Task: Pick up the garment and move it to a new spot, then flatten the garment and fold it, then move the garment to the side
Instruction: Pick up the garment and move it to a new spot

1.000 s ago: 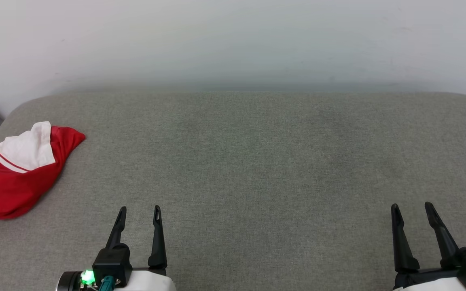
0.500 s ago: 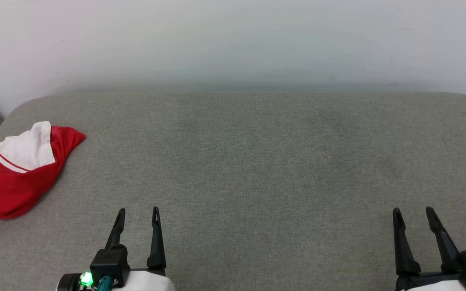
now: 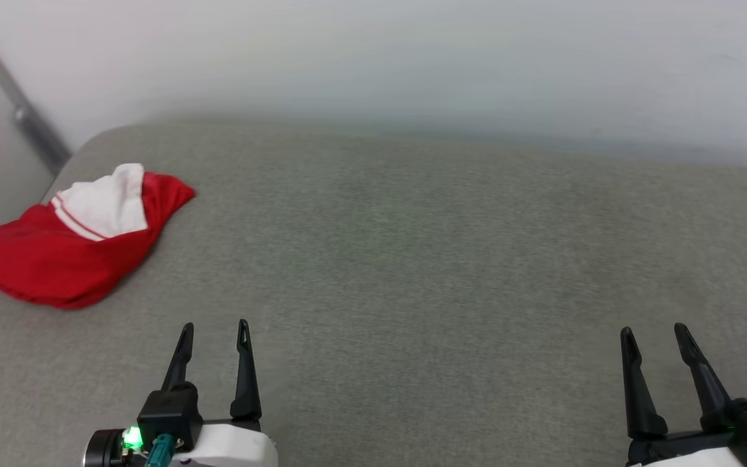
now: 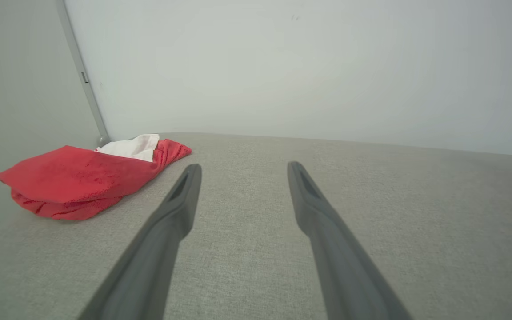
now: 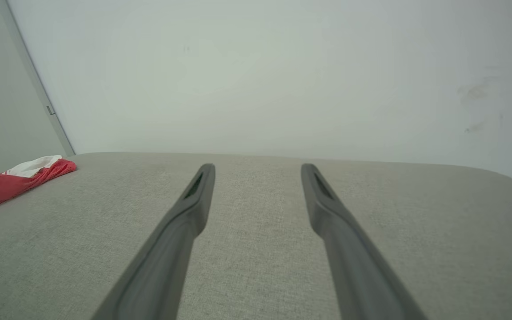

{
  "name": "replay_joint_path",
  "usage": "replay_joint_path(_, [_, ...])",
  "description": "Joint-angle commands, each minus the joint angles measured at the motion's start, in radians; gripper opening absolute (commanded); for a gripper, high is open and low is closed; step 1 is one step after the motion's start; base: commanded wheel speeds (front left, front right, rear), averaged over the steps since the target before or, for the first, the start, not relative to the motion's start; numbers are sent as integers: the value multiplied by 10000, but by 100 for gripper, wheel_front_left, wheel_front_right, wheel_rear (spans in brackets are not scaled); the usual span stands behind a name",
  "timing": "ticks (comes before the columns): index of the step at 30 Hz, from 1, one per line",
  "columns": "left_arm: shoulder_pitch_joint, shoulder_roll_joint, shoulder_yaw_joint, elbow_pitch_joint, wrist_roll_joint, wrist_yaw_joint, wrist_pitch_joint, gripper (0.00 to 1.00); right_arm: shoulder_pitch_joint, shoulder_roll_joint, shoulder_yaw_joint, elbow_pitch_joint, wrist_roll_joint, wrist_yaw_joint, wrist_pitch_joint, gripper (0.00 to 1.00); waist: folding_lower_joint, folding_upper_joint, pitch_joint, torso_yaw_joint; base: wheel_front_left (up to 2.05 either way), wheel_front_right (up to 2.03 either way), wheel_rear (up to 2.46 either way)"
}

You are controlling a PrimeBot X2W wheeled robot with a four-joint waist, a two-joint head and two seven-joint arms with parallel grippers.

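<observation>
Across the head view, the whole picture sits further toward the robot's left than it did a moment ago. My camera has swung that way; nothing on the counter point(image 3: 412, 259) has itself moved. A pale wall point(image 3: 373, 58) runs along the top, and below it spreads the wide, grey, fabric-covered counter. A grey rail point(image 3: 23, 120) now slants down the far left corner.

The garment point(image 3: 69, 259) is a crumpled red heap with one white, red-striped sleeve on top. It lies at the counter's far left edge and shows more fully than before, closer to the middle of my picture.

I read this as lining up for the first step, the pick-up. Nothing is lifted, flattened or folded yet.

The left gripper point(image 3: 214, 324) hovers low at the near edge, jaws wide and empty. It is well apart from the garment, which lies ahead and to its left. The right gripper point(image 3: 653, 329) hovers at the near right, jaws equally wide and empty, far across the counter from the cloth.
</observation>
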Motion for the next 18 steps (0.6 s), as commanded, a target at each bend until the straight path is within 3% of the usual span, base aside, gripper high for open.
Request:
replay_joint_path(1, [-89,-9,39,-24,-9,49,-28,100,-3,6,18,-76,-81,-7,-25,100,0,-1,43,455,0,0,0])
replay_joint_path(7, [-148,-9,302,-26,-162,230,-28,100,-99,6,53,-110,-217,-7,-25,100,0,-1,84,1791,0,0,0])
replay_joint_path(18, [176,-11,890,-141,-252,354,-28,100,106,6,190,-85,-417,-7,-25,100,0,-1,26,3354,0,0,0])
